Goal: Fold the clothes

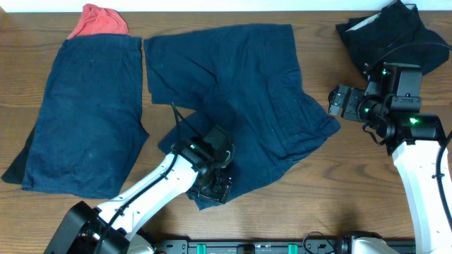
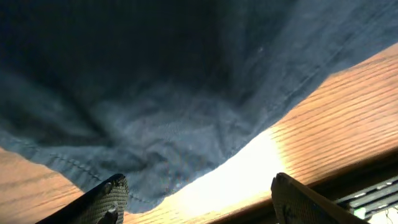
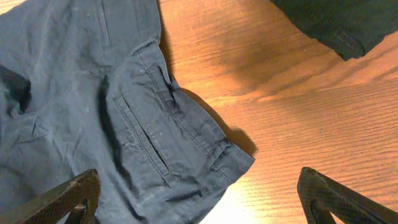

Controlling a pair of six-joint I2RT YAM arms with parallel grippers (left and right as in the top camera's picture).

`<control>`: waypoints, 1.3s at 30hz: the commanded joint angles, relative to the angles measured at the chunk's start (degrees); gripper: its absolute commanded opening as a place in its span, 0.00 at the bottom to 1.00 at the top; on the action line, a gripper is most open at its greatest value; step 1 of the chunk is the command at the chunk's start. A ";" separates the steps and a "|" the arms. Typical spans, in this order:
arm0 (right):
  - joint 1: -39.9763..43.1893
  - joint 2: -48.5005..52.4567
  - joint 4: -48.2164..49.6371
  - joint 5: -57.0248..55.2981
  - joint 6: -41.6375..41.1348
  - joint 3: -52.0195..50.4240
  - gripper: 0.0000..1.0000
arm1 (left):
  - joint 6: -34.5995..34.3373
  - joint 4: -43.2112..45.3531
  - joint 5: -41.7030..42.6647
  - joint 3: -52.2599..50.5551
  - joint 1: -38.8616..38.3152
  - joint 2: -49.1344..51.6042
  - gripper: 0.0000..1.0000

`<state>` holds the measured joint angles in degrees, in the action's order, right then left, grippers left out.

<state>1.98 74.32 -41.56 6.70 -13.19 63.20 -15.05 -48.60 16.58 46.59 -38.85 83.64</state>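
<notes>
The clothes are three dark pieces. One pair of navy shorts (image 1: 240, 85) lies spread and rumpled mid-table. My left gripper (image 1: 215, 189) hovers open over its front hem; in the left wrist view that hem corner (image 2: 168, 149) lies just ahead of the gripper (image 2: 199, 208), with nothing between the fingers (image 2: 106, 199). At the shorts' right corner my right gripper (image 1: 335, 103) stands open. The right wrist view shows the waistband corner with its pocket (image 3: 180, 149) ahead of the wide-open gripper (image 3: 199, 205). A navy piece (image 1: 88, 113) lies flat at the left, and a near-black one (image 1: 385, 32) sits bunched at the back right.
A red cloth (image 1: 99, 21) peeks out behind the left navy piece at the back edge. The table's front edge (image 2: 348, 168) runs close behind my left gripper. Bare wood (image 3: 298, 106) separates the shorts' corner from the black garment (image 3: 336, 22).
</notes>
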 commanded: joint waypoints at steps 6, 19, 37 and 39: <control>0.20 1.36 -0.09 1.38 -0.04 0.09 0.99 | -1.42 1.70 1.03 -5.25 -0.13 0.98 0.74; 0.20 1.73 -0.72 1.77 -0.04 0.02 0.99 | -6.60 4.22 4.04 -6.25 -0.13 6.34 0.49; 0.20 1.77 -1.88 1.77 -0.09 -0.02 0.98 | -8.55 4.81 4.46 -4.76 -0.07 10.21 0.06; 0.20 1.77 -1.86 1.77 -0.09 -0.02 0.98 | -6.01 3.91 4.48 -4.72 -0.07 10.21 0.14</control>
<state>1.98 75.61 -43.31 8.16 -13.19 63.20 -23.24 -44.49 21.32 42.19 -38.59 91.96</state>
